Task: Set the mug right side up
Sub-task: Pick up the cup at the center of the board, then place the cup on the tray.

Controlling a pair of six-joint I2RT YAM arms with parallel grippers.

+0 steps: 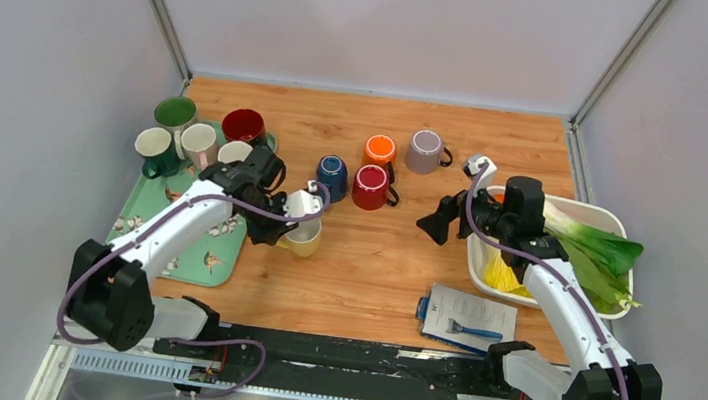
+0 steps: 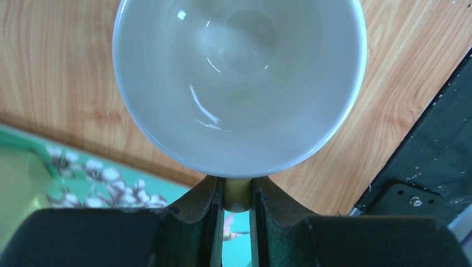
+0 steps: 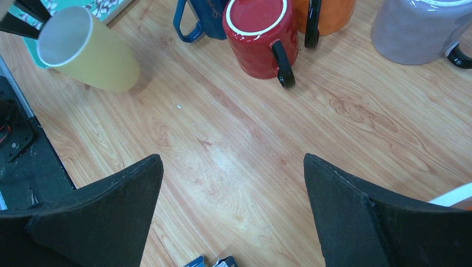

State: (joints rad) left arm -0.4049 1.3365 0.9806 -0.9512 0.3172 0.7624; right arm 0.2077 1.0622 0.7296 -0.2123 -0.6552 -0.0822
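**Left end effector clamps tilted mug's handle**

The left arm stretches forward over the green floral tray (image 1: pixel 228 254). Its end effector (image 2: pixel 236 194) is closed on the handle of the yellow ceramic mug (image 1: pixel 304 239), which tilts just beside the tray. The left wrist view shows that pinch. The right end effector (image 3: pixel 231 161) hangs wide open above the wooden surface (image 1: pixel 373 263).

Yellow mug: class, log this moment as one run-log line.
left gripper: jaws closed on yellow mug; mug: tilted; right gripper: open, empty
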